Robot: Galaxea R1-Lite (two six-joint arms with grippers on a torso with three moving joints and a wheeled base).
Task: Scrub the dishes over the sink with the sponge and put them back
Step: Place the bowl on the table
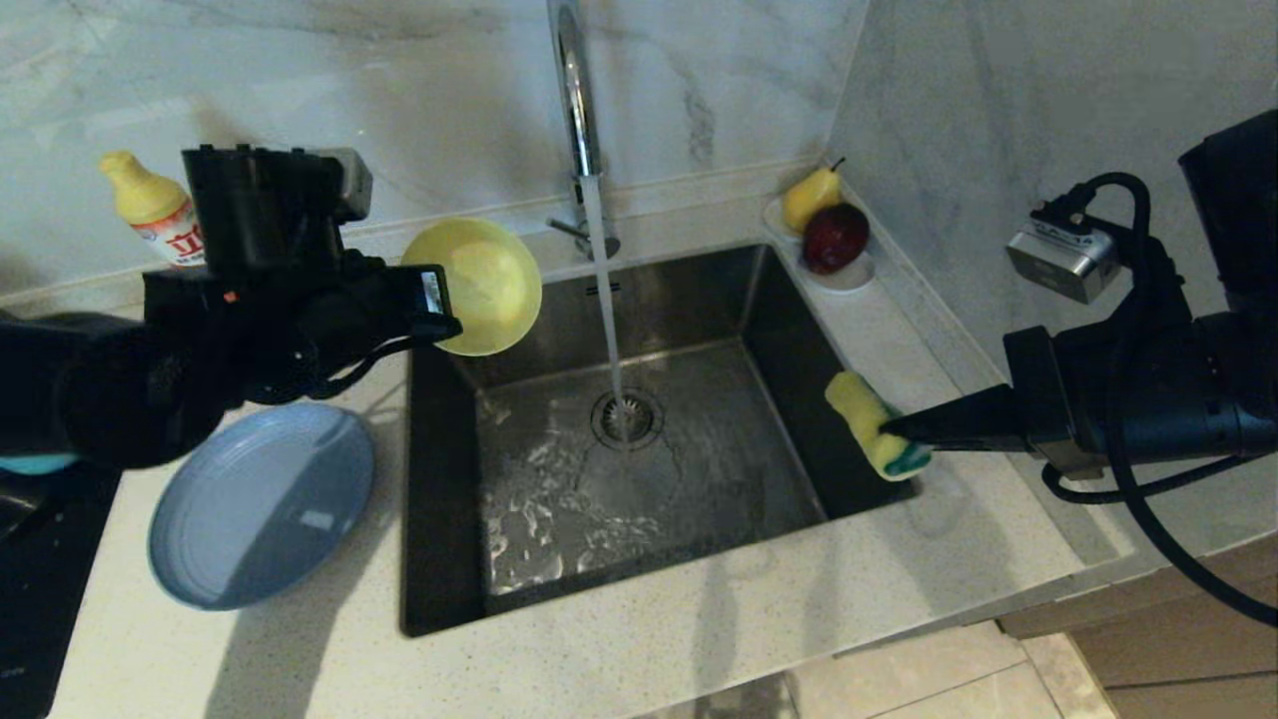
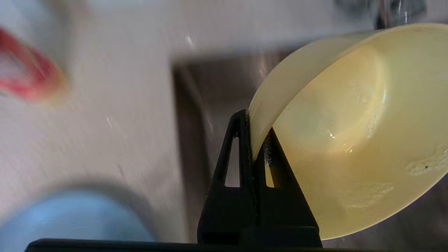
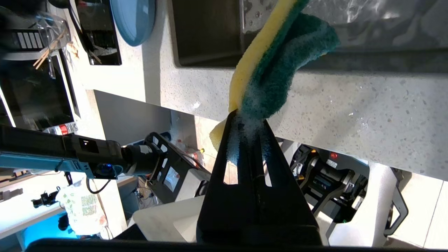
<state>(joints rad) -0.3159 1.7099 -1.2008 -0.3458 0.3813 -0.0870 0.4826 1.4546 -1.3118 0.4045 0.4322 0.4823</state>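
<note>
The left end effector [image 1: 439, 305] is clamped tight on the rim of the yellow bowl [image 1: 484, 287], one finger inside the wall and one outside, as the left wrist view shows [image 2: 253, 140]. It holds the bowl on its side in the air above the sink's [image 1: 779, 330] ten o'clock corner, its hollow [image 2: 350, 140] wet and showing a few suds. Seen from the head camera, the bowl hangs just left of the stream of water falling from the chrome faucet [image 1: 577, 100] onto the round drain strainer [image 1: 627, 416], and is not touching the stream. The right end effector [image 1: 889, 429] is pinched shut on the sponge [image 1: 874, 424], gripping one end of it; the sponge bends over the fingers with yellow foam on one face and foamy dark green scouring pad on the other [image 3: 280, 70]. It is held over the sink's three o'clock edge, well apart from the bowl. The grey-blue plate [image 1: 262, 504] lies flat on the counter [image 1: 639, 619] at about eight o'clock from the sink, beside its left edge. A small white dish [image 1: 849, 275] with a pear [image 1: 811, 197] and a dark red fruit [image 1: 835, 238] sits at the sink's one o'clock corner, and a yellow-capped bottle [image 1: 150, 205] stands against the back wall at ten o'clock, partly behind the left arm.
</note>
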